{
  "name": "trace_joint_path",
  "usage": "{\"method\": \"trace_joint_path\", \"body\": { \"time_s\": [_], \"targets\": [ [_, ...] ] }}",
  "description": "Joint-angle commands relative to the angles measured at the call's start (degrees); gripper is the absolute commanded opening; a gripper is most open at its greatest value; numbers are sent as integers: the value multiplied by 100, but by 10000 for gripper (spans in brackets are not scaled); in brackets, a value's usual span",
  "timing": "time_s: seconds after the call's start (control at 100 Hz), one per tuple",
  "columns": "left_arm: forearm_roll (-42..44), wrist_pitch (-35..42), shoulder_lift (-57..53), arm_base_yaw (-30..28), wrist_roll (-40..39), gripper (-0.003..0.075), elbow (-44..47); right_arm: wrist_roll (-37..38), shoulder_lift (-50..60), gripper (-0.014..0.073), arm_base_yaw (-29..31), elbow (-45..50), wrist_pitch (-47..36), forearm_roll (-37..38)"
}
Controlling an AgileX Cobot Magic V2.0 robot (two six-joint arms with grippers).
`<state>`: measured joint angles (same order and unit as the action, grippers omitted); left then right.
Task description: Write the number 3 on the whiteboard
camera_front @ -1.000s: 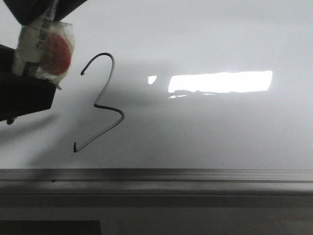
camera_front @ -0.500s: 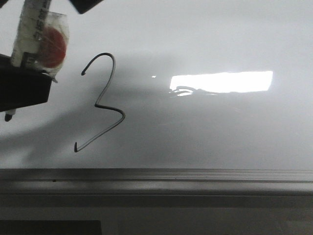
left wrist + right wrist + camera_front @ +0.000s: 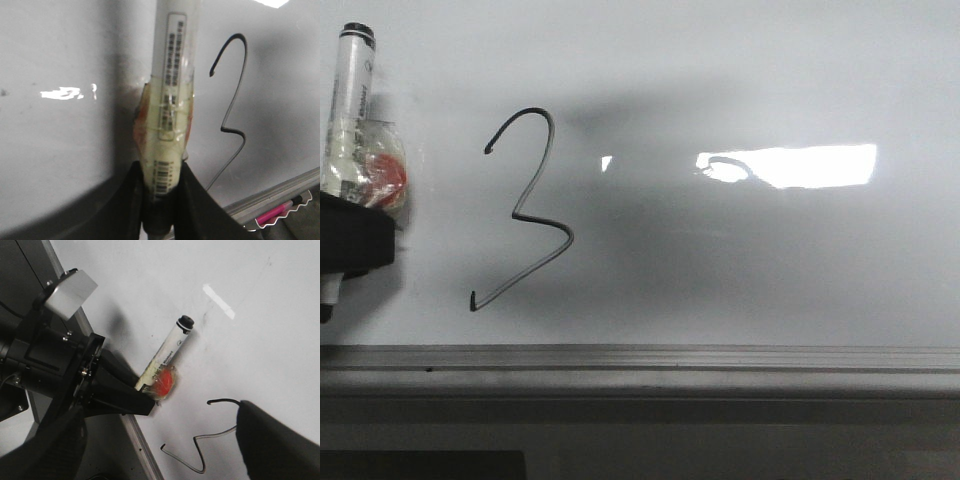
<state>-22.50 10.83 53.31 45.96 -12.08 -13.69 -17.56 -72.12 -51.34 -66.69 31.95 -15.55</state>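
The whiteboard (image 3: 740, 80) fills the front view, glossy and pale, with a grey metal ledge (image 3: 640, 365) along its near edge and a bright rectangular reflection (image 3: 790, 165) on its surface. The number 3 (image 3: 525, 205) is drawn in thin black line on the whiteboard, well to the left of the reflection and just above the ledge; hooked top, zigzag middle, tail ending close to the ledge. Same figure seen in the left wrist view (image 3: 232, 105) and the right wrist view (image 3: 200, 440). Left gripper (image 3: 350, 240) sits to the left of the number 3, apart from it, at the frame edge. Its jaws are closed on a marker pen (image 3: 350, 120): white barrel with printed label, black end cap pointing away from the ledge, a wad of clear tape with a red patch (image 3: 385, 175) wrapped round the barrel just above the jaws. Left wrist view shows the barrel (image 3: 172, 75) pinched between the two dark fingers (image 3: 200, 200). Marker tip (image 3: 328, 295) pokes out below the jaws, near the ledge; contact with the board cannot be told. Right gripper: two dark fingers show in its own wrist view, wide apart, so the jaws are open. A pink object (image 3: 277, 212) lies beyond the ledge
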Motion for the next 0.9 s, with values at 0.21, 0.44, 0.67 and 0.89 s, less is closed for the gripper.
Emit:
{"method": "trace_joint_path", "body": {
  "time_s": [0.21,0.44,0.67,0.89],
  "targets": [
    [-153,494,277,-1,-60,83,-139,-50,171,539,41,-194,-360,-17],
    [-160,700,277,-1,-60,372,-139,-50,171,539,41,-194,-360,-27],
    [-160,616,52,-1,30,371,-139,-50,182,539,49,-194,-111,-18],
    [-148,241,-947,-1,337,360,-139,15,471,239,49,-184,28,-3]
  ]
}}
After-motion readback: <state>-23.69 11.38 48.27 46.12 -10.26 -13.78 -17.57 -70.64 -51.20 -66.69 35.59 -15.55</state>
